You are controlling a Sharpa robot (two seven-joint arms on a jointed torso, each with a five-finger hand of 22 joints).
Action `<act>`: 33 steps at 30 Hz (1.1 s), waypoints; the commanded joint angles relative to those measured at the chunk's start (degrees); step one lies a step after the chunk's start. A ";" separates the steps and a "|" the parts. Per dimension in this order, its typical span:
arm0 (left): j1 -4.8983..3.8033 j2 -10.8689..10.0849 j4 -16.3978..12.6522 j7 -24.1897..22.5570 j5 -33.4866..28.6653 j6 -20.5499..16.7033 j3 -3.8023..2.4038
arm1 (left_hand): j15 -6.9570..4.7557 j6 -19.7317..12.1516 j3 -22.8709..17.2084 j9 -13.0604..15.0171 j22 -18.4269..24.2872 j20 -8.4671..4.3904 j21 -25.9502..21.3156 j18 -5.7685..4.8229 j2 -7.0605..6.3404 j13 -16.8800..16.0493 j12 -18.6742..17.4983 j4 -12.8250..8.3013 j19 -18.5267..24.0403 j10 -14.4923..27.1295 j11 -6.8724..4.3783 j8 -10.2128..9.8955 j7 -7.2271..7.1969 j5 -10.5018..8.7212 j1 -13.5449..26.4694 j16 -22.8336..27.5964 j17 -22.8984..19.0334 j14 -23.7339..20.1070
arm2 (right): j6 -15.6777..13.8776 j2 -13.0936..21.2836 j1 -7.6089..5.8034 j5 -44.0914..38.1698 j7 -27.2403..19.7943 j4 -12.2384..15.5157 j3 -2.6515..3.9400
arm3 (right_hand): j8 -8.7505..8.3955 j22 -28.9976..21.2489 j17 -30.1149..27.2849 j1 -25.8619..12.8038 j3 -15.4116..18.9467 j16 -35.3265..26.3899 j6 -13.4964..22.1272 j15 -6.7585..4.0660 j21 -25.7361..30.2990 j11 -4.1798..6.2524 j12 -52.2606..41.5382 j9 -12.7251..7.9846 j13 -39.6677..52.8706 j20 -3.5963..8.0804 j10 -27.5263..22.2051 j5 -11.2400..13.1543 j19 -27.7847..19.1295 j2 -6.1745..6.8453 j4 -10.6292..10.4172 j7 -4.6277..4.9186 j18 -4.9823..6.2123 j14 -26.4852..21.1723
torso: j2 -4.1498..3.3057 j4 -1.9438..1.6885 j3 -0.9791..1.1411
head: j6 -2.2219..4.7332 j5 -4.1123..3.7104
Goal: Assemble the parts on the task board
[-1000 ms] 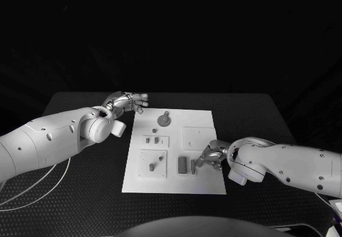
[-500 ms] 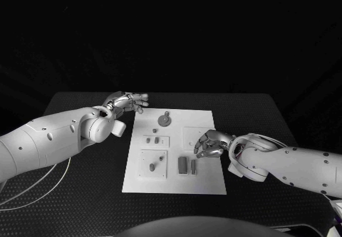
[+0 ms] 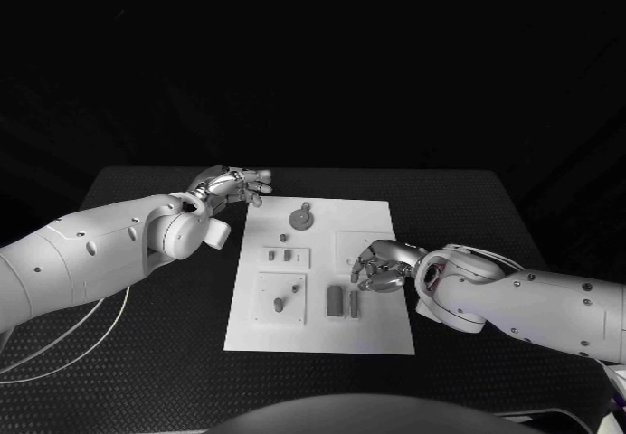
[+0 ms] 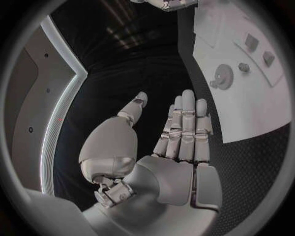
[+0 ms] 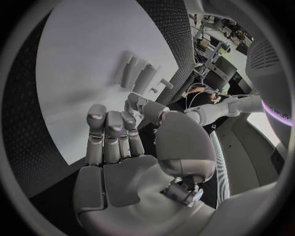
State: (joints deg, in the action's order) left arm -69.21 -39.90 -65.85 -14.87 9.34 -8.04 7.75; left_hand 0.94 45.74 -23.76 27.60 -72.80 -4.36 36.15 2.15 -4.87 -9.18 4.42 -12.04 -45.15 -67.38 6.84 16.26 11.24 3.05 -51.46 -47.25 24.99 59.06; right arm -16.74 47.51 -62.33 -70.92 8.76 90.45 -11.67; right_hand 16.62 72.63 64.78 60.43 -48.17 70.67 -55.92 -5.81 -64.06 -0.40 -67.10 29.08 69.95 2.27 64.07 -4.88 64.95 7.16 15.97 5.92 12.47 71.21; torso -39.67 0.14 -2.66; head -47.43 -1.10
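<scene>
Moved my right hand [image 3: 378, 268] farther up board [image 3: 372, 217], fingers curled, nothing held. Left hand [image 3: 235, 188] spread. Parts [image 3: 342, 303] probably light, stiff; pinch sides.

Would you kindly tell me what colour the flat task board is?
White; the flat task board shows best in the head view.

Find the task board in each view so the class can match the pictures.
Head view: board mid-table, between the arms.
Left wrist view: board beside the left hand.
Right wrist view: board beyond the right hand.
Shared landmark: the right hand over the board.
</scene>
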 commanded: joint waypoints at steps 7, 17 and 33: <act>-0.04 0.16 -0.07 -0.35 -0.17 0.77 -0.05 | 0.08 -0.01 0.24 0.06 -0.07 -0.22 -0.20 0.39 0.02 -0.07 0.07 -0.08 -0.19 -0.20 0.09 0.30 -0.35 -0.20 0.36 0.28 0.08 0.03 | 3.07 -0.76 0.46 -2.56 -0.57 -0.49 -0.14 | 0.27 0.10 0.18 -0.98 -0.92 -0.21 0.18 0.22 0.07 -0.06 0.18 -0.42 0.05 -0.36 0.02 0.20 -0.34 -1.16 -1.01 0.90 2.53 -0.15 | 0.03 0.02 -0.07 | -0.21 -0.03; -0.04 0.12 -0.10 -0.33 -0.17 0.79 -0.05 | 0.08 -0.02 0.24 0.05 -0.09 -0.22 -0.22 0.39 0.05 -0.06 0.06 -0.06 -0.19 -0.20 0.09 0.30 -0.34 -0.20 0.39 0.29 0.10 0.03 | 4.63 -1.15 0.77 -3.63 0.10 -1.52 -0.29 | 0.37 0.13 0.22 -1.16 -1.35 -0.23 -0.05 0.16 0.03 0.00 0.13 -0.59 0.09 -0.37 0.04 0.15 -0.40 -1.62 -1.21 0.83 2.53 -0.17 | 0.06 0.01 -0.09 | -0.39 0.02; -0.04 0.22 -0.07 -0.23 -0.17 0.76 -0.05 | 0.08 -0.03 0.26 0.05 -0.13 -0.22 -0.26 0.39 0.03 -0.06 0.06 -0.05 -0.20 -0.20 0.09 0.32 -0.34 -0.20 0.41 0.31 0.14 0.03 | 5.25 -1.24 0.89 -3.78 -0.07 -0.95 -0.40 | 0.81 0.21 0.30 -1.51 -1.91 -0.22 -0.85 0.01 -0.11 0.18 -0.03 -0.74 0.22 -0.40 0.18 -0.01 -0.47 -1.87 -1.19 0.61 2.53 -0.16 | 0.04 0.02 -0.02 | -0.48 0.14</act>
State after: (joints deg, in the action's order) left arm -69.21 -39.83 -65.83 -14.79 9.35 -8.01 7.75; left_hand 0.94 45.74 -23.76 27.60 -72.83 -4.36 36.15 1.60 -4.87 -9.18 4.42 -12.04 -45.15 -67.38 6.84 16.26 11.24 3.05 -51.46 -47.25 25.07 59.06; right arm -13.08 46.35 -61.60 -74.02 8.95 89.27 -11.94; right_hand 17.25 72.75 65.04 58.97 -49.66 70.64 -56.36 -5.80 -64.07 -0.41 -67.13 28.25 70.12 2.05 64.07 -4.88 64.76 5.71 14.78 6.41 12.47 71.21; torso -39.61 0.15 -2.70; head -47.90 -1.02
